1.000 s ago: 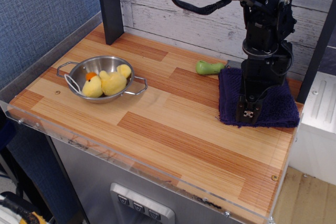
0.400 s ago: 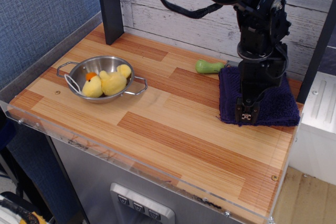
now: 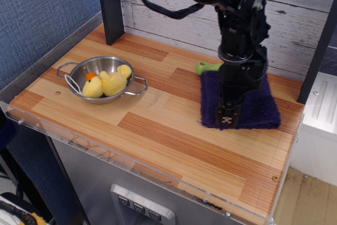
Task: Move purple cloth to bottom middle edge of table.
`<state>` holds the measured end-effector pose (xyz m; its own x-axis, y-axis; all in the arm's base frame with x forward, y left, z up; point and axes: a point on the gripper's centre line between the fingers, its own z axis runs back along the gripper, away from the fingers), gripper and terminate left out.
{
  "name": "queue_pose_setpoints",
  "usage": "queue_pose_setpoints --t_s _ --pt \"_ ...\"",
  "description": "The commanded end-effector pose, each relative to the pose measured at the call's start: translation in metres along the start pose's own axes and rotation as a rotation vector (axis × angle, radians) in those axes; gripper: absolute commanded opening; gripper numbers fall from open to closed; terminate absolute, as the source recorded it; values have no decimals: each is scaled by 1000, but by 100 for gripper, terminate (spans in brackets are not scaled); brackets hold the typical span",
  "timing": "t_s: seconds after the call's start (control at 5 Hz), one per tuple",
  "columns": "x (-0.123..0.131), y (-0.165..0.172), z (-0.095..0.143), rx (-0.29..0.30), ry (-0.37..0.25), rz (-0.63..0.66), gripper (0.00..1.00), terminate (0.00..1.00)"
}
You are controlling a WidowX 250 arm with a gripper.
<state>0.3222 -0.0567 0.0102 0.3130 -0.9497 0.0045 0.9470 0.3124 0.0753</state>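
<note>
The purple cloth (image 3: 260,108) lies folded on the right side of the wood-plank table (image 3: 168,140), toward the back. My gripper (image 3: 227,121) points straight down at the cloth's front edge, left of its middle. The fingers look closed on the cloth's front edge. The black arm hides the middle of the cloth.
A steel bowl (image 3: 79,70) with a yellow plush duck (image 3: 108,83) sits at the left. A green object (image 3: 206,67) lies just behind the cloth's back-left corner. A dark post (image 3: 109,6) stands at the back left. A clear acrylic rim (image 3: 158,175) runs along the front edge.
My gripper and the purple cloth have moved together to the left by a few centimetres. The cloth's left edge now sits in front of the green object. The bowl has not moved.
</note>
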Motion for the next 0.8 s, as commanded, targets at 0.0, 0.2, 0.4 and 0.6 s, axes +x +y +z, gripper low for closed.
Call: queue_pose_setpoints --t_s 0.0,0.2,0.4,0.6 --pt "-45 -18 8 -24 43 123 100 0" --pt "-62 -29 2 -44 72 130 100 0" --pt "-75 -38 0 -38 71 128 100 0" --pt "-84 -48 0 -46 83 133 100 0"
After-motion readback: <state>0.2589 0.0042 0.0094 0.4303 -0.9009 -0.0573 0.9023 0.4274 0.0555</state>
